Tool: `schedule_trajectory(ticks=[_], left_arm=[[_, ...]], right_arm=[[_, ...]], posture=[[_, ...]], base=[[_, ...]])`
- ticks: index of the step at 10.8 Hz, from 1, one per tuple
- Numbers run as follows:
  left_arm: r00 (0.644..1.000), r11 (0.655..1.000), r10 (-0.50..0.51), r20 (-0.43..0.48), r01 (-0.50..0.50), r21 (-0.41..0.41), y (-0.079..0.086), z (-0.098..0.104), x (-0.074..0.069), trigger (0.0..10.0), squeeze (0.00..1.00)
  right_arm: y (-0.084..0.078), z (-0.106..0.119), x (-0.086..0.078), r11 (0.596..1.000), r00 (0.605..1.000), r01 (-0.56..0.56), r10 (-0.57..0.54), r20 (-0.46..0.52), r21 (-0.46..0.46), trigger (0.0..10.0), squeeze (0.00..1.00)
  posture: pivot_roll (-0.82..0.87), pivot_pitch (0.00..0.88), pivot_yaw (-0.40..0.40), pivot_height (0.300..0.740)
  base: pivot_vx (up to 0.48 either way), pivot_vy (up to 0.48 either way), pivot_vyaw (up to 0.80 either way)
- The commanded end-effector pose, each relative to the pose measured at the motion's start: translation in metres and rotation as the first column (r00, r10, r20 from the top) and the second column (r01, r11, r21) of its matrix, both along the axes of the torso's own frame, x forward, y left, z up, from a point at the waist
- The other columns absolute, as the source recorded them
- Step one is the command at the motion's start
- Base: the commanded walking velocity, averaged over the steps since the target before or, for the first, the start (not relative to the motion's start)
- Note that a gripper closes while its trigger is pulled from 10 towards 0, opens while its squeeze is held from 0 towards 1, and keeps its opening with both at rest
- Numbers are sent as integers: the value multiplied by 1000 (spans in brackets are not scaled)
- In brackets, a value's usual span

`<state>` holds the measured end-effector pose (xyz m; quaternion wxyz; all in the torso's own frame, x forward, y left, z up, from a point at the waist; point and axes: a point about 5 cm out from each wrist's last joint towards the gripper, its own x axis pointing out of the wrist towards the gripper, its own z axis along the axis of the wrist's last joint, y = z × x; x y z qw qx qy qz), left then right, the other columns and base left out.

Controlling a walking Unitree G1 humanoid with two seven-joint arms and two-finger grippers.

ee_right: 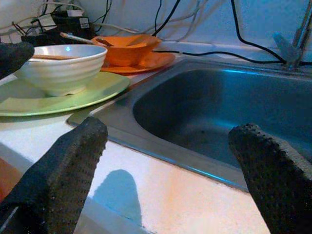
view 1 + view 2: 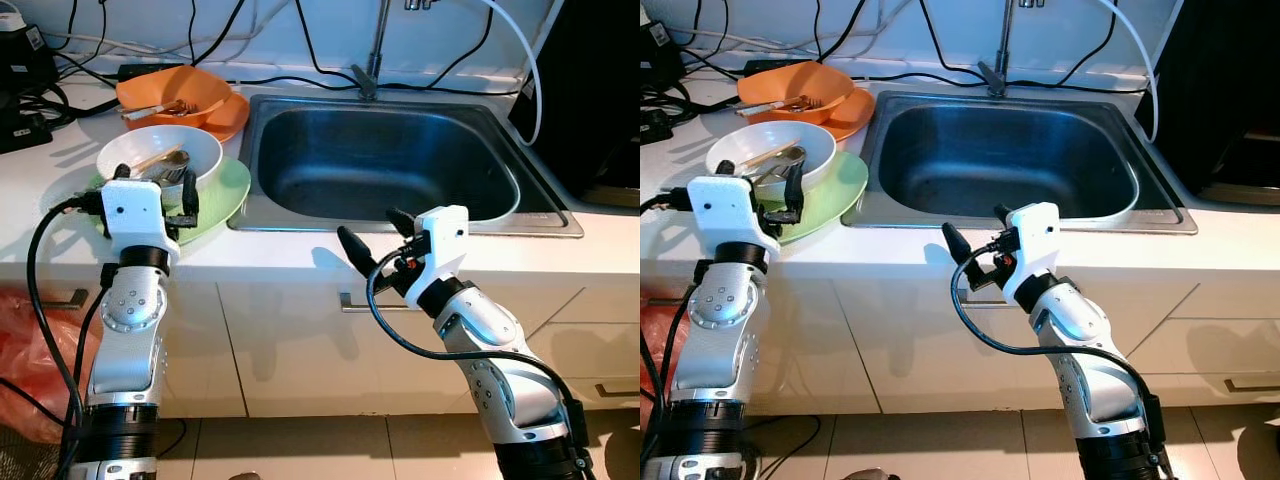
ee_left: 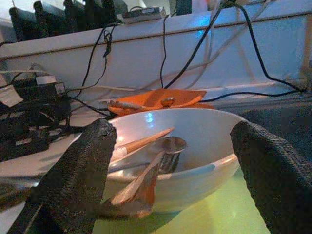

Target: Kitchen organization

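A white bowl holding a spoon, a fork and wooden utensils sits on a green plate left of the steel sink. Behind it an orange bowl with cutlery rests on an orange plate. My left gripper is open at the counter's front edge, its fingers to either side of the white bowl's near rim, over the green plate. My right gripper is open and holds nothing. It hangs just in front of the counter edge, a little higher than the sink's front rim.
A faucet rises behind the sink. Black cables and power adapters crowd the back left of the counter. A dark appliance stands at the right. A red bag lies on the floor at the left, beside the cabinet fronts.
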<state>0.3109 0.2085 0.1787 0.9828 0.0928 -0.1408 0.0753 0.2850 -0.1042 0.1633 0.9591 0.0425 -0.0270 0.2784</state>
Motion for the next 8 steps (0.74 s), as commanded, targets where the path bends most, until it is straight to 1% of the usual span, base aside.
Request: schedule_trajectory(ticks=[1,2,3,5,6,7,8], left_arm=[[1000,999,-31,0,31,-11,-4,-1,2,4627,0],[999,999,-36,-13,35,-34,-4,-3,2,4588,0],[999,997,-29,-43,26,-68,-2,-9,3,10000,0],[998,997,-25,-50,22,-70,0,-13,4,10000,0],[999,997,-23,-48,19,-76,0,-14,5,8196,0],[999,996,-29,-34,26,-90,-1,-12,6,0,0],[999,995,-40,-24,38,-94,-2,-11,6,0,0]], right_arm=[[-2,2,-1,1000,1000,10,-10,13,-1,10000,0],[-2,2,-1,1000,1000,9,-9,14,0,10000,0],[-1,2,0,1000,1000,6,-6,14,1,10000,0],[-1,3,0,1000,1000,6,-6,15,2,10000,0],[-1,3,0,1000,1000,6,-6,16,3,10000,0],[-1,3,-1,1000,1000,7,-7,16,4,10000,0],[-1,3,-1,1000,1000,9,-9,16,5,10000,0]], posture=[[97,27,-24,740],[99,26,-24,740],[99,26,-24,740],[97,25,-23,740],[96,24,-23,740],[95,25,-22,740],[94,27,-20,740]], base=[[0,0,0],[0,0,0],[0,0,0],[0,0,0],[0,0,0],[0,0,0],[0,0,0]])
